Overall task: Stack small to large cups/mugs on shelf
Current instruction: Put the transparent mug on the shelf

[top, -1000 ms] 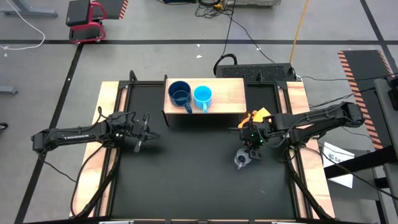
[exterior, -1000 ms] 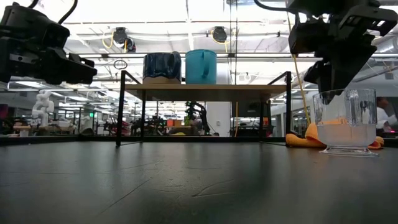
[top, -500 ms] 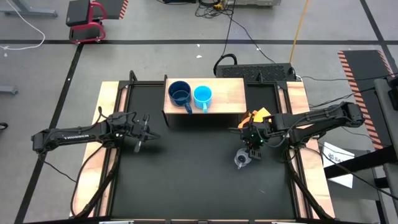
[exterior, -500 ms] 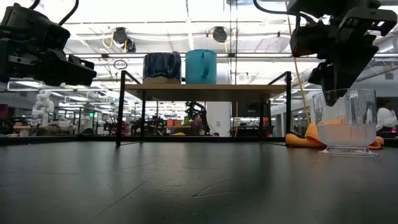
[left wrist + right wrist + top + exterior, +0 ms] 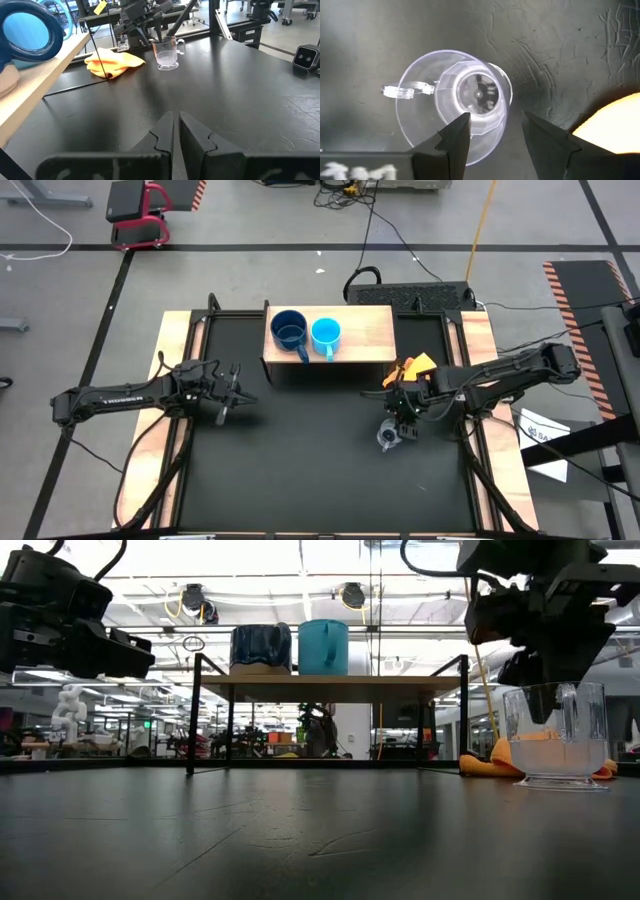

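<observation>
Right gripper [image 5: 492, 131] fingers spread, straddling glass cup [image 5: 462, 100] rim from above

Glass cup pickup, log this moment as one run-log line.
right gripper: open over glass cup, one finger inside rim | glass cup: on table | navy mug, sky-blue mug: on shelf | left gripper: shut, waiting
</observation>
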Controlling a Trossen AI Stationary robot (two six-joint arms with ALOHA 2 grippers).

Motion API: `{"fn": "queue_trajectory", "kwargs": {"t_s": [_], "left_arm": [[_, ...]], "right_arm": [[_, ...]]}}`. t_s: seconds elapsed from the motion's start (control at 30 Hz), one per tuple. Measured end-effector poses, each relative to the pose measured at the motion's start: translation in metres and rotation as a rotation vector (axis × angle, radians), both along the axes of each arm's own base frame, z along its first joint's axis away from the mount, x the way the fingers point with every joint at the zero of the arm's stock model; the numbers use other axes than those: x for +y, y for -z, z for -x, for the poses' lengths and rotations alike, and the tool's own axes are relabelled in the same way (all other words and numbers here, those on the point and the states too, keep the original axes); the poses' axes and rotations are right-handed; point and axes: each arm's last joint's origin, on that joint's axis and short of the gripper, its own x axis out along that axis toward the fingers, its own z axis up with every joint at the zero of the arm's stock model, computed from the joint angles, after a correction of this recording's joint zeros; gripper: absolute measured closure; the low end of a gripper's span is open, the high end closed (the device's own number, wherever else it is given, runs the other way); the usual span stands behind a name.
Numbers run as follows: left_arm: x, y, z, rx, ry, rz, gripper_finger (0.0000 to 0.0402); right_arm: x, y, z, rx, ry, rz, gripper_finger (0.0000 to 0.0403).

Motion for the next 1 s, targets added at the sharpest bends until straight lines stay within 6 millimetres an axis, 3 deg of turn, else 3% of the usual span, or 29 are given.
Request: {"fn": "queue_trajectory", "kwargs": {"t_s": [0.27, 0.7, 1.0], "left_arm": [[0.0, -0.0002, 0.0, -0.002, 0.0, 0.002, 0.0371], [0.0, -0.0002, 0.0, -0.002, 0.0, 0.002, 0.0371], [0.0, -0.0002, 0.0, -0.002, 0.0, 0.002, 0.0371]], "right_arm": [[0.0, 0.0006, -0.0015, -0.008, -0.005, 0.006, 0.0232], [0.0, 0.0003, -0.0023, -0.018, -0.008, 0.008, 0.0312], [0.0002, 0.0002, -0.0022, -0.017, -0.007, 0.001, 0.0323]]}}
